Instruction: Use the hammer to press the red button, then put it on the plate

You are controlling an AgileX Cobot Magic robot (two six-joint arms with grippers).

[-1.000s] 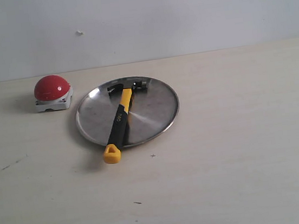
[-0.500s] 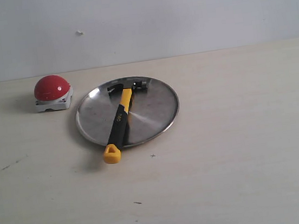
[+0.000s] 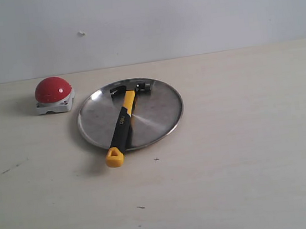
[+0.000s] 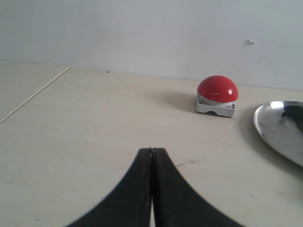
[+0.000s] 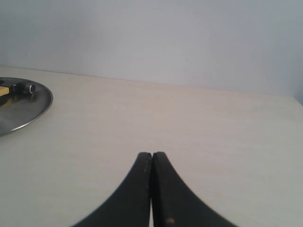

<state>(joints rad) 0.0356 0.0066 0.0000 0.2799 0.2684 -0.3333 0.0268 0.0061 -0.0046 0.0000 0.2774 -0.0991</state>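
The hammer (image 3: pixel 122 124) lies across the silver plate (image 3: pixel 161 110), its dark head near the far rim and its yellow loop hanging over the near rim onto the table. The red button (image 3: pixel 53 89) sits on its grey base just left of the plate. Neither arm shows in the exterior view. My left gripper (image 4: pixel 152 150) is shut and empty, well above the table, with the red button (image 4: pixel 217 89) and the plate's rim (image 4: pixel 265 130) ahead of it. My right gripper (image 5: pixel 152 154) is shut too, holding nothing; the plate (image 5: pixel 33 106) and the hammer head (image 5: pixel 24 88) lie well off to one side.
A pale wooden table (image 3: pixel 248 158) runs back to a plain white wall (image 3: pixel 185 15). A table seam (image 4: pixel 35 94) crosses the left wrist view. Small dark marks (image 3: pixel 14 165) dot the table surface.
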